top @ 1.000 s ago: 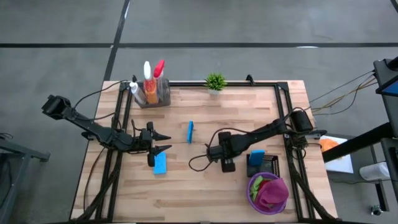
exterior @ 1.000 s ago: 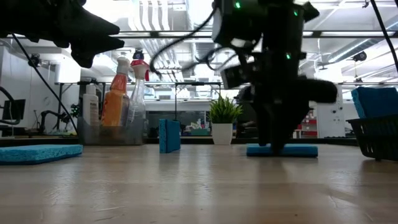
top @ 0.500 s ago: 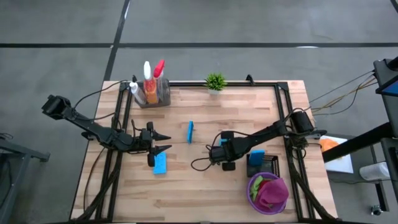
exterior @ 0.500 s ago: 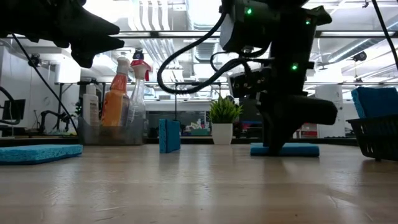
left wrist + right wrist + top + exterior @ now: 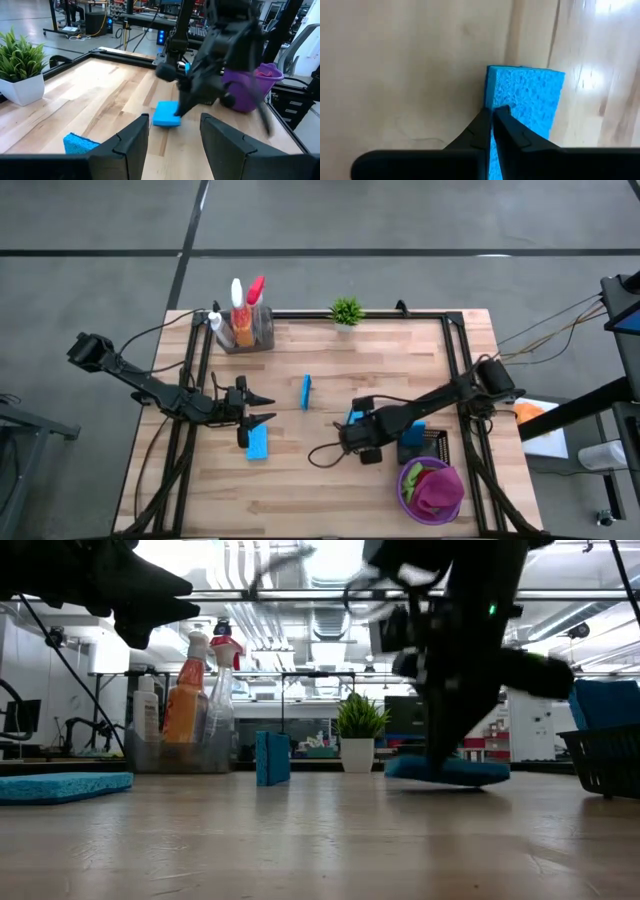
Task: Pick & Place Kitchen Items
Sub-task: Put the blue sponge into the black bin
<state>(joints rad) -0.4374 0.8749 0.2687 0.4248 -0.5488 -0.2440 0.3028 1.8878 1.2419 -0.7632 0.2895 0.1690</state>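
Overhead first: your right gripper (image 5: 352, 420) sits low over the table (image 5: 330, 490), pinched on the edge of a blue sponge (image 5: 353, 416), with the black basket (image 5: 432, 446) and the purple bowl of cloths (image 5: 432, 491) just behind it toward the arm's base. Your left gripper (image 5: 262, 408) waits half open, a second sponge (image 5: 257, 443) just beside its fingertips and a third sponge (image 5: 306, 391), standing on edge, ahead of it.

From table height, you see the held sponge (image 5: 447, 770) tilted under the right gripper, one end off the wood.

Through the left wrist camera, your fingers (image 5: 131, 142) stand apart and empty; the gripped sponge (image 5: 166, 113) lies ahead of them.

Through the right wrist camera, your fingertips (image 5: 492, 117) are squeezed together on the sponge's (image 5: 530, 95) thin edge.
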